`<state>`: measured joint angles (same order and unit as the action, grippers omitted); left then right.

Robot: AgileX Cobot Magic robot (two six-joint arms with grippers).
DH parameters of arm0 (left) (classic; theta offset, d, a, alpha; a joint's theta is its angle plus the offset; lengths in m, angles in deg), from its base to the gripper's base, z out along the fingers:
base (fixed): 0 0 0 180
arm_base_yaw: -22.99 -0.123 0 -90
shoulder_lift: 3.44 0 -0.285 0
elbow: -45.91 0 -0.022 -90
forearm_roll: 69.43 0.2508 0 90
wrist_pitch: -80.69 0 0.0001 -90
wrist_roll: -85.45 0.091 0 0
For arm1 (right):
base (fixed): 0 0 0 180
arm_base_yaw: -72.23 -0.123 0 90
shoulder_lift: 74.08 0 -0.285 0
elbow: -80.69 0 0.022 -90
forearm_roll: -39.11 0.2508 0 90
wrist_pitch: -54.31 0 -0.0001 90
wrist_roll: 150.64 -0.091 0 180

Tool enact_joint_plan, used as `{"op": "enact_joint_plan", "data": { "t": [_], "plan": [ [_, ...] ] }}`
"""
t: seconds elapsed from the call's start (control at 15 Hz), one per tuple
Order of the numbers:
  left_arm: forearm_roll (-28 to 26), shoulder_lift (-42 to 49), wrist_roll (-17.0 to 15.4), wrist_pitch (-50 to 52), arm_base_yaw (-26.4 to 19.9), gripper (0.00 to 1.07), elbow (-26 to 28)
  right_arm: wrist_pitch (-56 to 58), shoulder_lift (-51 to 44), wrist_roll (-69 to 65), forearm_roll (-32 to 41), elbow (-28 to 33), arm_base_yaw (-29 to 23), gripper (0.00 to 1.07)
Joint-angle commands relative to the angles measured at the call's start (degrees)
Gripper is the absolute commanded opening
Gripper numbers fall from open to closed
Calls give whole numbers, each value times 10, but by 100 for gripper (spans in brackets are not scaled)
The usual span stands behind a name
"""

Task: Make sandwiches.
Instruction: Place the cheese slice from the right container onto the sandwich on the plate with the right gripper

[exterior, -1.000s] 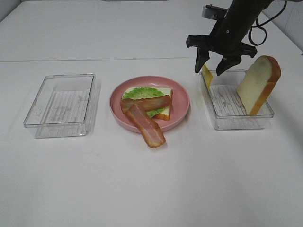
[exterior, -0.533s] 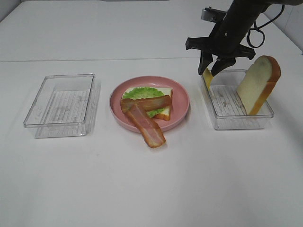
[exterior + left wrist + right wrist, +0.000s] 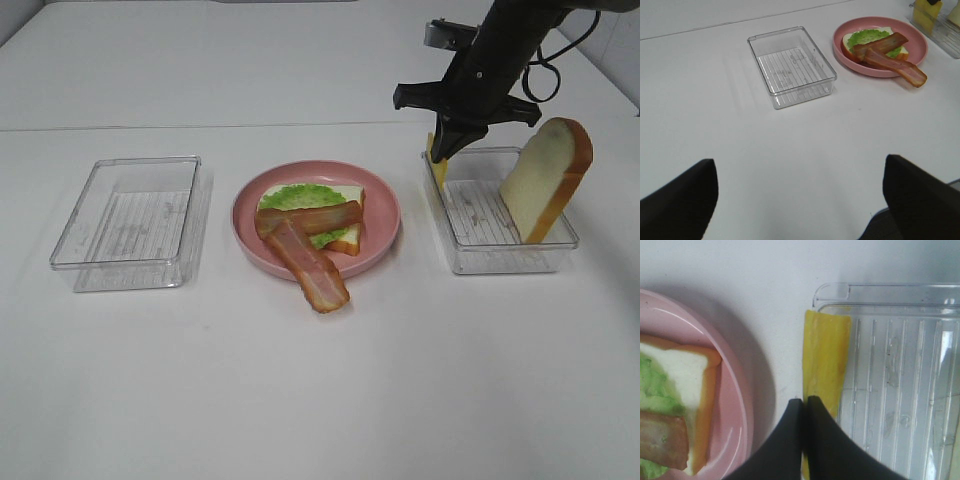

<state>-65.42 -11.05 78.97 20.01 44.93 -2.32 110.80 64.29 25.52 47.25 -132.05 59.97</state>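
Right tool [image 3: 444, 150] clamping the cheese slice [image 3: 825, 352].
Jaws, spread a second ago, are now pinching the slice standing at the right tray [image 3: 500, 262] wall. Sandwich stack [image 3: 312, 222] is waiting on the pink plate [image 3: 385, 205], likely getting cheese next. Left tool [image 3: 800, 165] is idling, fingers spread.

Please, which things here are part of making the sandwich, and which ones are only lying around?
Part of the job: bottom bread slice, lettuce, two bacon strips, cheese slice pinched by the right gripper, second bread slice leaning in the right tray.

Only lying around: left tray.
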Motion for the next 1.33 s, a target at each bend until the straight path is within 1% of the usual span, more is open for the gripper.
{"op": "enact_joint_plan", "data": {
  "t": [0.07,0.27,0.4,0.47,0.6,0.67,0.8,0.87,1.0,1.13,1.27,1.33],
  "plan": [
    [0,-1,-1,5,-2,85,-3,3,-23,7,-1,-2,1,0],
    [0,-1,-1,5,-2,85,-3,4,-54,11,11,-2,1,0],
    [0,-1,-1,5,-2,85,-3,4,-76,28,42,-2,-1,0],
    [0,-1,-1,5,-2,85,-3,4,-84,46,80,-2,-1,0],
    [0,-1,-1,5,-2,85,-3,17,-86,100,182,-2,-2,0],
    [0,-1,-1,5,-2,85,-3,24,-85,144,269,-2,-17,0],
    [0,-1,-1,5,-2,85,-3,11,-79,148,291,-2,-51,0],
    [0,-1,-1,5,-2,85,-3,7,-76,148,293,-2,-58,0],
    [0,-1,-1,5,-2,85,-3,1,-51,147,310,-2,-97,0],
    [0,-1,-1,5,-2,85,-3,-9,-21,146,333,-2,-121,0],
    [0,-1,-1,5,-2,85,-3,-14,10,130,340,-2,-120,0],
    [0,-1,-1,5,-2,85,-3,-14,21,117,324,-2,-118,0]
  ]
}}
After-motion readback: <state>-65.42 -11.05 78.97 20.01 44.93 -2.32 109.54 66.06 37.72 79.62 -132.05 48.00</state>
